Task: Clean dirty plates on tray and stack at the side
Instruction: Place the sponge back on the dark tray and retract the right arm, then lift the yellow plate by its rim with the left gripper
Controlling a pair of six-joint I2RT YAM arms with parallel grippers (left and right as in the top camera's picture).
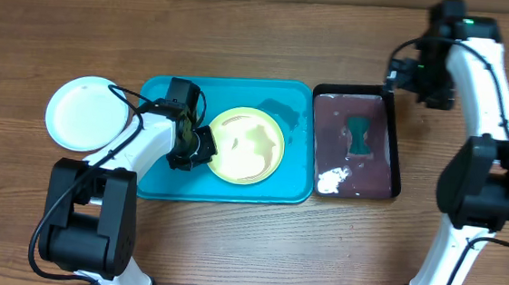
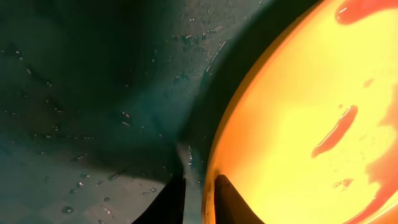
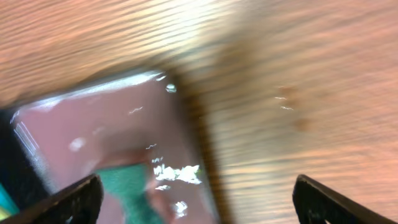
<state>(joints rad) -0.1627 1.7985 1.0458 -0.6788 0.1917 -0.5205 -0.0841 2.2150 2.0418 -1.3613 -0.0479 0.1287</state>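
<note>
While my left gripper [image 1: 201,146] sits at the left edge of the yellow-green plate [image 1: 247,145], fingers close together and pinching its rim, that plate lies in the middle of the turquoise tray [image 1: 156,185]. My right gripper [image 3: 198,182] hangs over the far corner of the black tray [image 1: 396,154], fingers spread wide and holding nothing, with the green sponge [image 1: 360,135] lying in the dark liquid. Fwiw the white plate [image 1: 82,113] is on the table just left of the turquoise tray.
</note>
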